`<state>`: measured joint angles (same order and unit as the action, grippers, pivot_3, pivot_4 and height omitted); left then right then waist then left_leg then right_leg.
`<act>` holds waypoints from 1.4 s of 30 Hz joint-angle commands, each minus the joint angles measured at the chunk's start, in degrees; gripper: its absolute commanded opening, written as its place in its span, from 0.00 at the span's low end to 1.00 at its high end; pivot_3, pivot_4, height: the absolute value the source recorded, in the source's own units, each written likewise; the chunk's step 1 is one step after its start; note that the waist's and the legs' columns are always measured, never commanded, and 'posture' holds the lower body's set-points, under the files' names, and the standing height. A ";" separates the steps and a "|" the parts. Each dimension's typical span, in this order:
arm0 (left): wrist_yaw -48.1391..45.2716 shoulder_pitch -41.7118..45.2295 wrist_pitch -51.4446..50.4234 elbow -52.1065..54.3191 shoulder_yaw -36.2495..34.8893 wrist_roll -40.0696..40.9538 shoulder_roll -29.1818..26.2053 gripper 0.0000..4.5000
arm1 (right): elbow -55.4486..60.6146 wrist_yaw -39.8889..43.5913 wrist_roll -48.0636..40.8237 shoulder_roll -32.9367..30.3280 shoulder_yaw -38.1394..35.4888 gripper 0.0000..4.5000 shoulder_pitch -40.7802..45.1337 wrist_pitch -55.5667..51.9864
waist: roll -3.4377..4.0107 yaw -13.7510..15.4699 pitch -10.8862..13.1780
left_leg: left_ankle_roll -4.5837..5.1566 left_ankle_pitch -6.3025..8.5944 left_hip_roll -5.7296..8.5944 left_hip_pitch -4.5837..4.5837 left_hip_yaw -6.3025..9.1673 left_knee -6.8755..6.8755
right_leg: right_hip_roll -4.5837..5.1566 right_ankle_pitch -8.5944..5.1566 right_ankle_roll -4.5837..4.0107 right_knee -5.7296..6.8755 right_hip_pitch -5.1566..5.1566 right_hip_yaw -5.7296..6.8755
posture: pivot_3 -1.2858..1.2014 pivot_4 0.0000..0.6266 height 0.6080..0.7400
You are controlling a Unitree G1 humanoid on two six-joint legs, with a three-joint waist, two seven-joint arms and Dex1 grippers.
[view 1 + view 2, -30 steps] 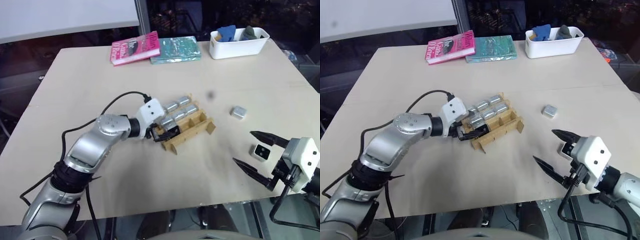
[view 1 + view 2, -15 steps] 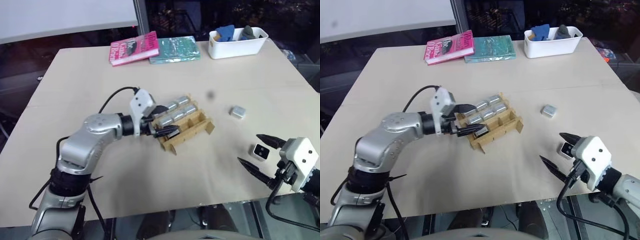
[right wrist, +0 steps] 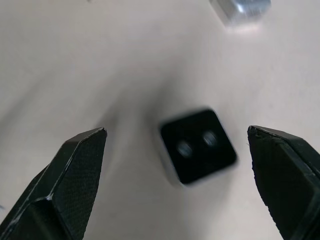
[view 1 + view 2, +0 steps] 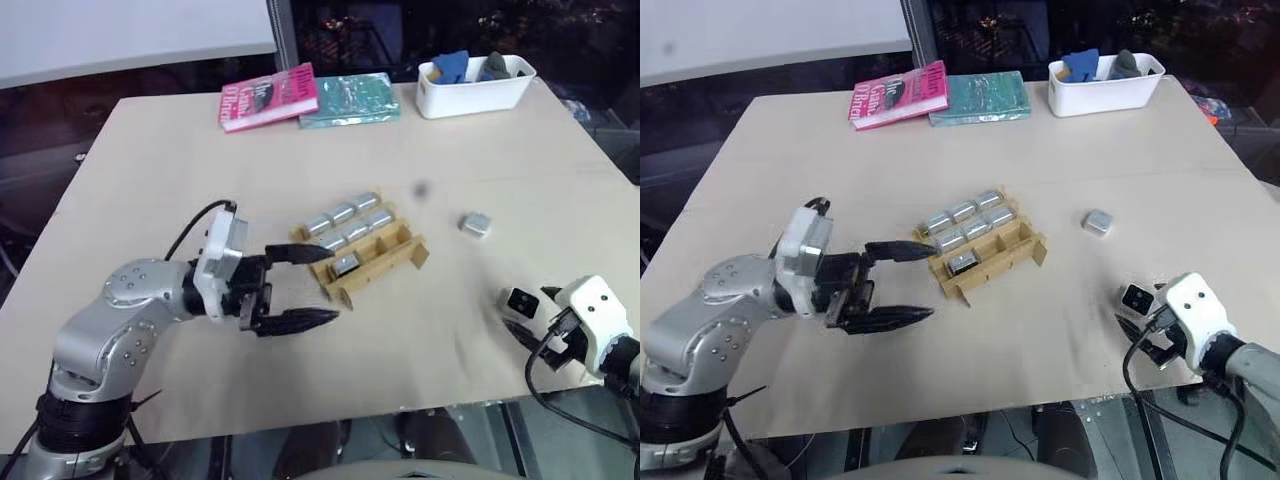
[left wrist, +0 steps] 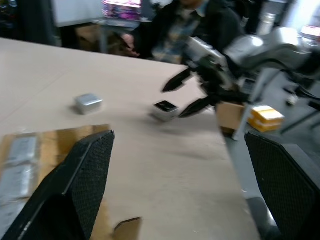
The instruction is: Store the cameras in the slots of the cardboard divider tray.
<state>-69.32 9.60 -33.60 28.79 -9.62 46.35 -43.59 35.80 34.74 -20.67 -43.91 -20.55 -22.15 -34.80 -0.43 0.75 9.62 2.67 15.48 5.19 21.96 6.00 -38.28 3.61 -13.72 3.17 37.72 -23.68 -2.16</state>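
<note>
The cardboard divider tray (image 4: 362, 250) sits near the middle of the table (image 4: 160, 170), with several cameras (image 4: 345, 212) already lying in its far rows and one more in a near slot (image 4: 346, 264). Two cameras are left out on the table: one lying with its black face up near the right front edge (image 4: 519, 301), and a silver one (image 4: 477, 224) farther back, between it and the tray. The left gripper (image 4: 296, 287) hangs just beside the tray's near-left end, fingers spread wide and empty, touching nothing. The right gripper (image 3: 177, 185) hovers over the black-faced camera (image 3: 198, 146), its fingers wide and standing to either side of the block; whether the tips have reached the table cannot be told from these views. The step in hand looks like picking up this camera with the right arm. The next move calls for lowering until the fingers flank its sides, closing squarely so the smooth, boxy block does not slip or twist, then carrying it over to an empty slot in the tray's near row.
</note>
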 commanded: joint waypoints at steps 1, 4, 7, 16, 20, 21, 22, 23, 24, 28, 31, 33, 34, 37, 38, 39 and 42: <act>-1.76 -1.10 1.90 2.68 -1.68 1.35 -1.55 0.97 | -4.10 3.26 0.57 -2.84 -0.58 1.00 2.48 1.29 | 0.01 0.03 0.00 | 0.00 0.00 0.00 0.00 0.00 0.00 | 0.00 0.00 0.00 0.00 0.00 0.00 | 0.52 0.24 1.00; -1.50 -1.67 2.49 3.41 -1.69 1.39 -2.02 0.97 | -7.13 5.96 0.75 -4.60 0.10 1.00 4.25 2.02 | 0.02 0.03 0.01 | 0.00 0.00 -0.02 0.00 -0.01 0.00 | -0.01 0.00 0.00 0.00 0.00 0.00 | 0.52 0.24 1.00; -0.87 -2.53 2.88 4.54 -1.68 1.26 -2.30 0.97 | -9.68 7.85 0.63 -5.63 1.14 1.00 6.59 2.45 | 0.02 0.03 0.01 | 0.01 0.00 -0.03 0.01 0.00 0.00 | -0.01 0.00 0.00 -0.01 0.00 0.00 | 0.52 0.24 1.00; 2.46 -6.60 2.76 7.60 -3.93 1.78 -2.87 0.97 | -12.70 11.69 0.06 -6.87 3.34 1.00 9.85 1.88 | 0.02 0.06 0.01 | 0.05 0.03 -0.03 0.02 0.00 0.00 | 0.01 0.00 0.00 -0.02 0.00 0.00 | 0.52 0.24 1.00; 3.56 -9.80 3.11 8.79 -5.95 1.78 -3.27 1.00 | -13.06 12.51 -0.14 -6.95 4.07 0.81 10.61 1.42 | 0.02 0.06 0.01 | 0.05 0.03 -0.03 0.02 0.00 0.01 | 0.00 0.00 -0.01 -0.02 -0.01 0.00 | 0.52 0.24 1.00; 3.75 -10.66 3.21 8.94 -6.61 1.73 -3.34 1.00 | -13.02 12.82 -0.27 -7.04 4.17 0.71 10.66 1.29 | 0.02 0.07 0.01 | 0.05 0.03 -0.03 0.02 0.00 0.01 | 0.00 0.00 -0.01 -0.02 0.00 0.00 | 0.52 0.24 1.00; 3.97 -11.21 3.38 8.99 -7.13 1.67 -3.39 1.00 | -12.96 13.03 -0.29 -7.12 4.22 0.60 10.71 1.20 | 0.02 0.07 0.01 | 0.06 0.04 -0.03 0.02 0.00 0.01 | 0.01 0.00 -0.01 -0.02 -0.01 0.00 | 0.52 0.24 1.00; 4.41 -11.54 3.39 9.02 -7.53 1.83 -3.37 1.00 | -12.90 13.13 -0.24 -7.15 4.22 0.49 10.73 1.14 | 0.00 0.05 0.00 | 0.06 0.04 -0.03 0.02 -0.01 0.01 | 0.01 0.00 -0.01 -0.02 0.00 0.00 | 0.52 0.24 1.00; 4.76 -11.65 3.38 9.03 -7.74 1.98 -3.33 1.00 | -12.86 13.15 -0.14 -7.19 4.19 0.42 10.72 1.17 | 0.00 0.07 0.00 | 0.09 0.06 -0.05 0.01 0.00 0.01 | 0.00 0.00 -0.01 -0.04 0.01 0.01 | 0.52 0.24 1.00; 9.82 -9.87 0.47 9.55 -6.93 4.83 -2.57 1.00 | -11.49 13.07 0.95 -6.93 4.17 0.41 11.80 4.23 | 0.01 0.08 0.00 | 0.12 0.08 -0.05 0.01 -0.01 -0.01 | 0.00 0.00 0.00 -0.04 0.02 0.00 | 0.52 0.24 1.00; 21.56 -5.42 -8.42 9.91 -5.51 13.95 -2.24 1.00 | -7.42 12.20 0.73 -5.54 5.32 0.41 16.34 7.55 | 0.02 0.00 0.01 | 0.12 0.08 -0.05 0.01 -0.01 -0.02 | 0.00 0.00 0.00 -0.02 0.01 0.01 | 0.52 0.24 1.00; 30.11 -1.49 -15.29 9.31 -4.17 23.64 -3.80 1.00 | -4.24 11.27 2.66 -5.00 8.69 0.41 20.98 10.24 | 0.03 -0.15 0.03 | 0.09 0.06 -0.07 0.00 0.00 -0.02 | -0.04 0.01 0.01 0.01 -0.01 -0.01 | 0.52 0.24 1.00; 34.60 0.90 -18.59 8.12 -3.15 27.16 -4.55 1.00 | -2.52 10.43 3.47 -4.28 11.00 0.41 23.86 10.60 | 0.03 -0.16 0.04 | 0.09 0.06 -0.07 0.01 0.00 -0.02 | -0.04 0.01 0.01 0.02 -0.02 -0.01 | 0.52 0.24 1.00; 45.78 9.71 -24.15 0.70 1.45 38.93 -3.63 1.00 | 0.88 7.81 8.53 -1.31 19.26 0.41 32.45 13.22 | 0.01 -0.11 0.06 | -0.01 0.01 -0.09 -0.05 0.01 -0.03 | -0.07 0.01 0.01 0.12 -0.02 0.02 | 0.52 0.24 1.00; 49.36 11.91 -25.20 -1.40 2.88 41.52 -2.98 1.00 | 1.21 7.08 10.20 -0.41 21.45 0.41 34.56 13.51 | 0.00 -0.01 0.05 | -0.04 -0.01 -0.08 -0.06 0.02 -0.03 | -0.08 0.01 0.01 0.13 -0.03 0.03 | 0.52 0.24 1.00; 52.29 13.43 -25.49 -2.64 3.79 42.84 -2.05 1.00 | 1.15 6.54 11.56 0.43 23.19 0.41 36.21 14.13 | -0.03 0.11 0.04 | -0.06 -0.02 -0.07 -0.04 0.05 -0.02 | -0.07 0.01 0.01 0.13 -0.03 0.06 | 0.52 0.24 1.00; 61.66 16.75 -24.86 -6.00 6.00 49.36 1.04 1.00 | 1.16 5.00 14.69 3.00 27.56 0.41 40.31 14.64 | -0.07 0.13 0.05 | -0.03 -0.02 0.05 0.05 0.15 -0.05 | 0.01 0.01 0.01 0.00 -0.06 0.12 | 0.52 0.24 1.00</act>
<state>-11.44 25.00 -58.81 22.77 -3.83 91.70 -43.00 35.38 40.97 -7.50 -41.29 6.62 16.77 -21.71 -0.49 0.88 9.67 2.65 15.47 5.27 22.05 6.15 -38.33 3.64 -13.71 3.18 37.66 -23.75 -2.06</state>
